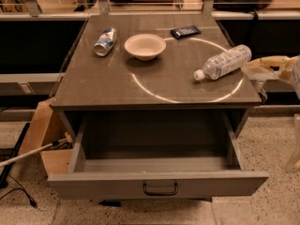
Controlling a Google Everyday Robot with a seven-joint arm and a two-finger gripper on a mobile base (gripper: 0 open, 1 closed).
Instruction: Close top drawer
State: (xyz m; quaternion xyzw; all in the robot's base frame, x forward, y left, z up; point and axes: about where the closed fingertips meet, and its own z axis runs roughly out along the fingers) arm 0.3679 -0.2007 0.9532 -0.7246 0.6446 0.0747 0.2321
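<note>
The top drawer (158,183) of a grey cabinet is pulled far out toward the camera. Its flat grey front carries a small dark loop handle (160,189) at the centre. The inside of the drawer (154,146) looks empty. My gripper (262,68), pale beige, reaches in from the right edge of the view, level with the right end of the cabinet top. It sits above and to the right of the drawer, well away from the front and the handle. It holds nothing that I can see.
On the cabinet top (159,86) lie a can on its side (105,41), a white bowl (145,46), a dark flat packet (185,31) and a clear plastic bottle on its side (224,62). A cardboard box (44,139) stands left of the cabinet, with a white pole (28,154) and cables on the floor.
</note>
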